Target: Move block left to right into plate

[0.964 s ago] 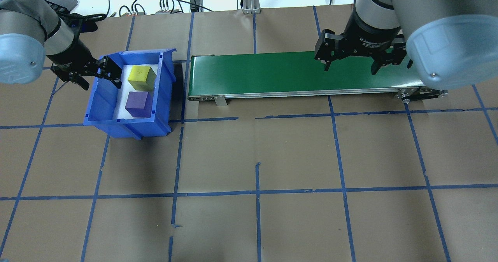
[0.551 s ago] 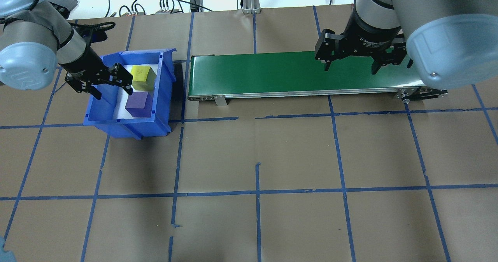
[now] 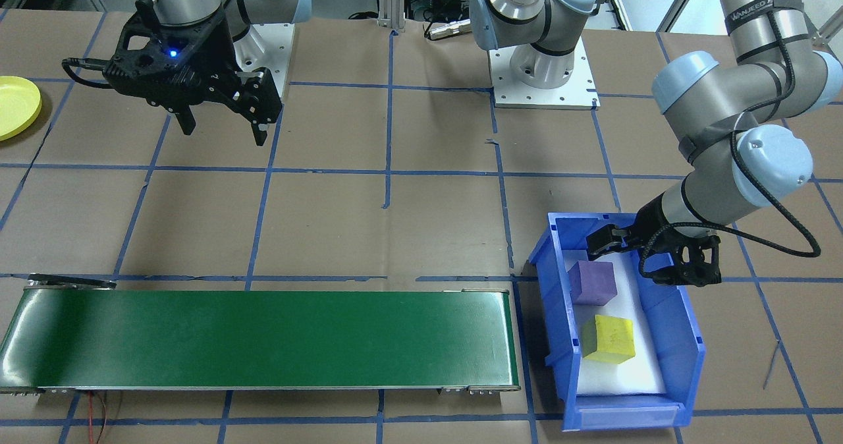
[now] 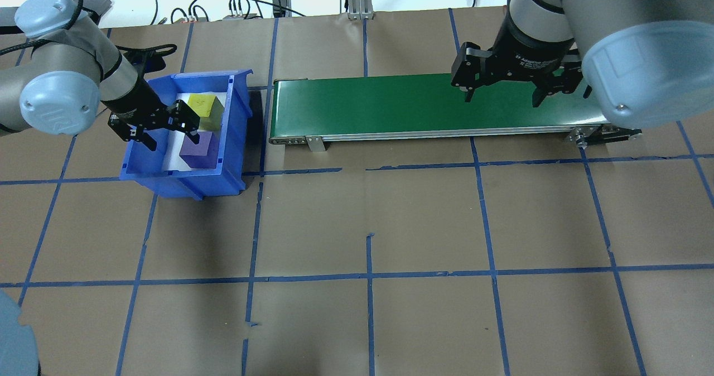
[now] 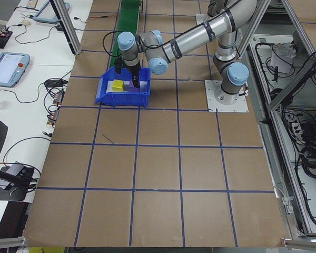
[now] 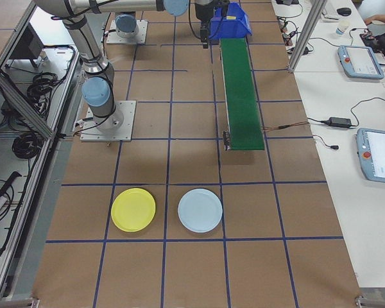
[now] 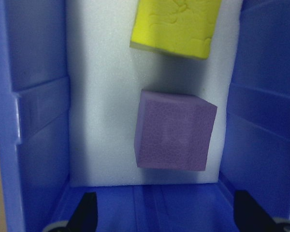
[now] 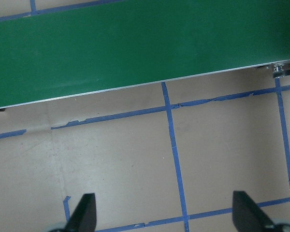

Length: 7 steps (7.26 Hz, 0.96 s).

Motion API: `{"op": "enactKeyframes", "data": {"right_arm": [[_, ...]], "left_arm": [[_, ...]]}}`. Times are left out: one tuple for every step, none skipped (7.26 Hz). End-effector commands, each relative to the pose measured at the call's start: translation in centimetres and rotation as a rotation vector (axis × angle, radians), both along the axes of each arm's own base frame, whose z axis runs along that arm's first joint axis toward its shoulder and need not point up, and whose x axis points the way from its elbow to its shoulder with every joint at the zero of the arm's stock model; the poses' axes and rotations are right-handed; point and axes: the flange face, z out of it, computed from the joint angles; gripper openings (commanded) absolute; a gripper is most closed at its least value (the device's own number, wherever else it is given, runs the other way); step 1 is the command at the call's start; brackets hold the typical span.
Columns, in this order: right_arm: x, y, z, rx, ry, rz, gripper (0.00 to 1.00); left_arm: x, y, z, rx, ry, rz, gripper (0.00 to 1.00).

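Blue bin (image 4: 146, 164) holds purple block (image 4: 199, 150) beneath released left hand (image 4: 170, 133).

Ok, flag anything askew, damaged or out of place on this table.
Only small things: the purple block sits slightly rotated on the white foam in the blue bin, and the blue floor tape is torn and ragged beside the green conveyor. Nothing spilled.
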Motion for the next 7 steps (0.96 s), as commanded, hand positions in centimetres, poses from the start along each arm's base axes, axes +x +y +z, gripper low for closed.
{"op": "enactKeyframes", "data": {"right_arm": [[-0.1, 0.0, 0.1, -0.001, 0.002, -0.002, 1.00], [0.0, 0.0, 0.0, 0.001, 0.000, 0.000, 1.00], [-0.1, 0.0, 0.0, 0.001, 0.000, -0.002, 1.00], [0.0, 0.0, 0.1, -0.001, 0.000, 0.000, 1.00], [0.0, 0.0, 0.1, -0.001, 0.000, 0.000, 1.00], [-0.1, 0.0, 0.0, 0.001, 0.002, -0.002, 1.00], [-0.1, 0.0, 0.0, 0.001, 0.000, -0.002, 1.00]], "left_arm": [[-0.1, -1.1, -1.3, -0.038, 0.032, 0.003, 1.00], [-0.1, -1.3, -1.5, -0.046, 0.031, -0.005, 1.00], [-0.1, -1.4, -1.5, -0.048, 0.029, -0.006, 1.00], [0.0, -1.6, -1.7, -0.055, 0.029, -0.006, 1.00], [0.1, -2.0, -2.8, -0.055, 0.028, -0.005, 1.00], [0.3, -2.7, -3.8, -0.075, 0.024, -0.005, 1.00], [0.2, -2.7, -4.1, -0.070, 0.026, -0.005, 1.00]]}}
